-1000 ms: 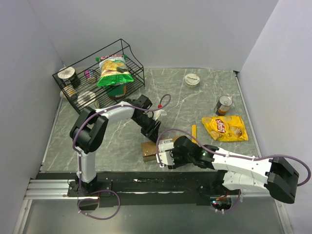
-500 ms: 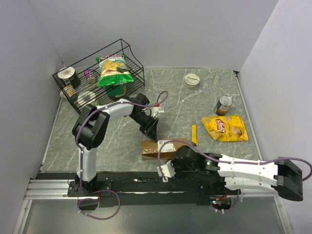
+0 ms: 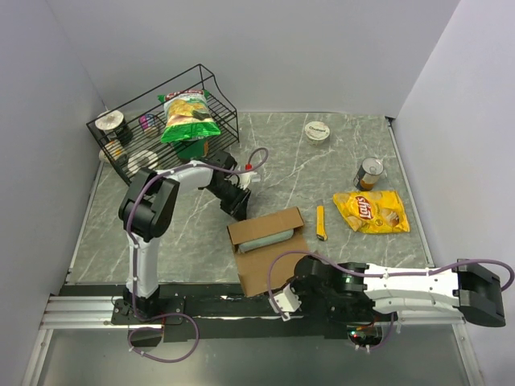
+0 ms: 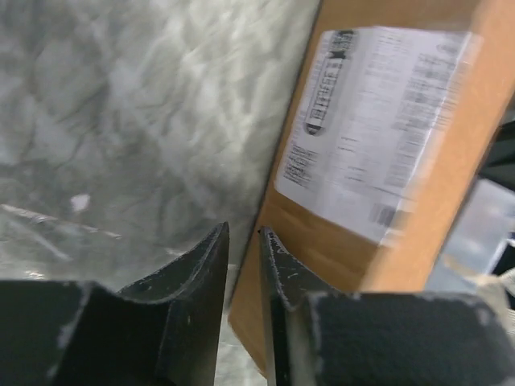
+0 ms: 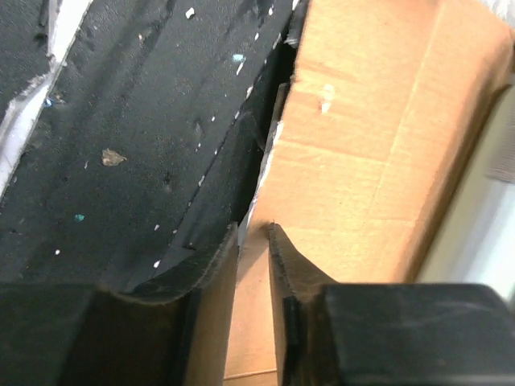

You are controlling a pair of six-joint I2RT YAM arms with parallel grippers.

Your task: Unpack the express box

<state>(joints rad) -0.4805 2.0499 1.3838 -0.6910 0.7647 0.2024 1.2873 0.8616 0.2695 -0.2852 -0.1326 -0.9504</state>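
The express box (image 3: 265, 233) lies open in the middle of the table, with a pale roll (image 3: 265, 240) inside it. One long flap (image 3: 261, 272) is folded out toward the near edge. My right gripper (image 3: 275, 293) is shut on that flap's near edge; in the right wrist view the cardboard (image 5: 370, 137) passes between its jaws (image 5: 253, 229). My left gripper (image 3: 236, 204) sits at the box's far left corner. In the left wrist view its jaws (image 4: 243, 233) are nearly together, with the box's side and white label (image 4: 370, 129) just to their right.
A wire basket (image 3: 221, 96) at the back left holds a green chip bag (image 3: 189, 117) and cans. A yellow chip bag (image 3: 370, 211), a can (image 3: 370, 173), a white round lid (image 3: 317, 131) and a small yellow stick (image 3: 321, 223) lie to the right.
My right gripper has pulled back toward the near edge and drawn the flap open, which exposes the roll inside. My left gripper has drawn back from the box's top to its far left corner.
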